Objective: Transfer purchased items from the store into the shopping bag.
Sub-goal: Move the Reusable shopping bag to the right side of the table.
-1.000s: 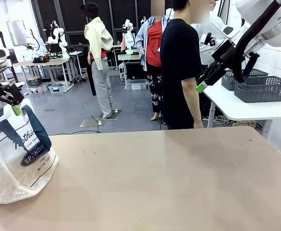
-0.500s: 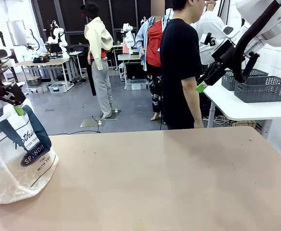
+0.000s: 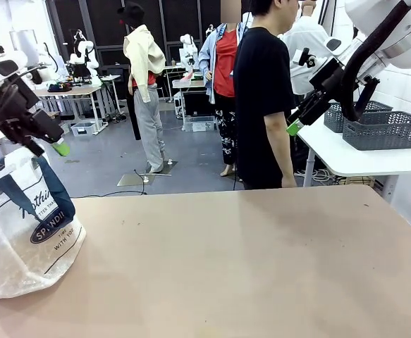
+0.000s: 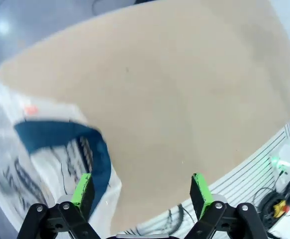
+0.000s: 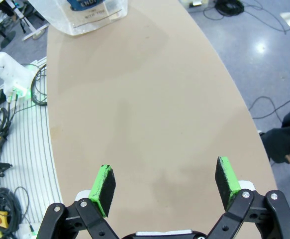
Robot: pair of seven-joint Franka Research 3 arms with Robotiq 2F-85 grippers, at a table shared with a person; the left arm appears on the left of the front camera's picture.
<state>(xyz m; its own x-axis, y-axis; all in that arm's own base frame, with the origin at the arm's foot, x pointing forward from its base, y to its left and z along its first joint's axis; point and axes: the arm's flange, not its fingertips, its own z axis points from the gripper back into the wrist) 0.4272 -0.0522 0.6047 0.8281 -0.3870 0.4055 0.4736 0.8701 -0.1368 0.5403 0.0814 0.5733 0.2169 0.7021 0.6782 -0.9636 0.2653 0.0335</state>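
The shopping bag [image 3: 23, 224] stands at the left end of the worktop [image 3: 247, 260], its navy handles slack. The left gripper [image 3: 50, 141] hangs just above the bag with fingers spread and empty; the right gripper [image 3: 295, 127] is raised well away from the bag, above the worktop's right part, fingers likewise spread and empty. The thin bag could likely sag or tip if nudged, and its loose handle might snag a descending finger. A person [image 3: 265, 98] stands behind the worktop, well clear of the bag.

Front camera across the table [image 3: 261, 260]; both wrist cameras high above it, looking down.
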